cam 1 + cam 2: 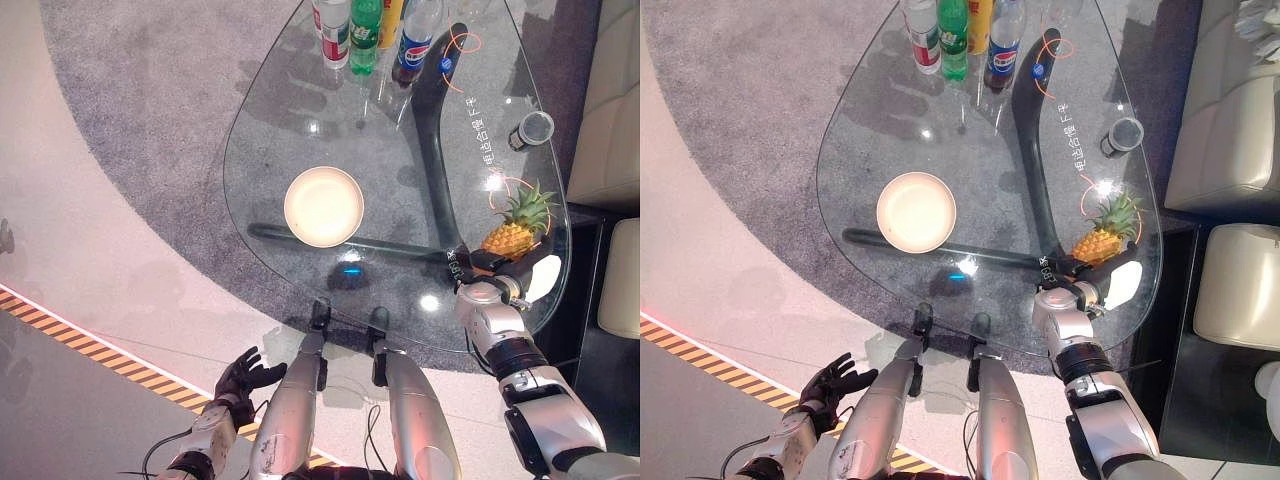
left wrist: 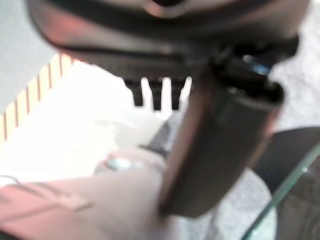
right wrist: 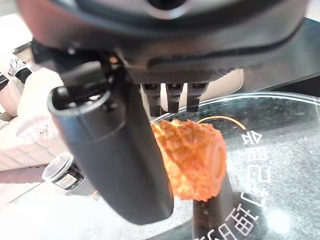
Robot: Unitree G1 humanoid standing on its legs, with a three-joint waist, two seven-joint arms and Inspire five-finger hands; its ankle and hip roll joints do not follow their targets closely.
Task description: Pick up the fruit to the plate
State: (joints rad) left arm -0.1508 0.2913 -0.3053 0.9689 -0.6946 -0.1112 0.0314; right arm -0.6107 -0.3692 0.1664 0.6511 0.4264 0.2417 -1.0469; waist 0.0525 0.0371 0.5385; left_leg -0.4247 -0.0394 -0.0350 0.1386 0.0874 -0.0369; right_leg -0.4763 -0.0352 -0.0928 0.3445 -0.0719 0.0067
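Glass forms the top of the teardrop-shaped desk (image 1: 300, 120), on which a cream plate (image 1: 323, 206) sits empty near the middle. Taking the plate as landmark: the pineapple (image 1: 512, 232) lies well apart from it, toward the robot's right, close to the desk's rim. Beyond the plate, at the far end of the desk, stands a cluster of bottles (image 1: 375, 35); a small dark jar (image 1: 535, 128) stands apart from the plate on the same side as the fruit, farther from the robot.

The right robot hand (image 1: 490, 268) is at the pineapple's base. In the right wrist view the thumb (image 3: 117, 160) runs alongside the orange fruit body (image 3: 192, 160) and the fingers reach past it, so the robot hand appears spread about the fruit; whether it already touches or presses the fruit cannot be told. The left robot hand (image 1: 243, 375) hangs low over the floor, on the robot's side of the plate, fingers spread and holding nothing.

Task progress, as judged: early. The fruit is not yet lifted; closing, lifting, carrying to the plate and release remain.
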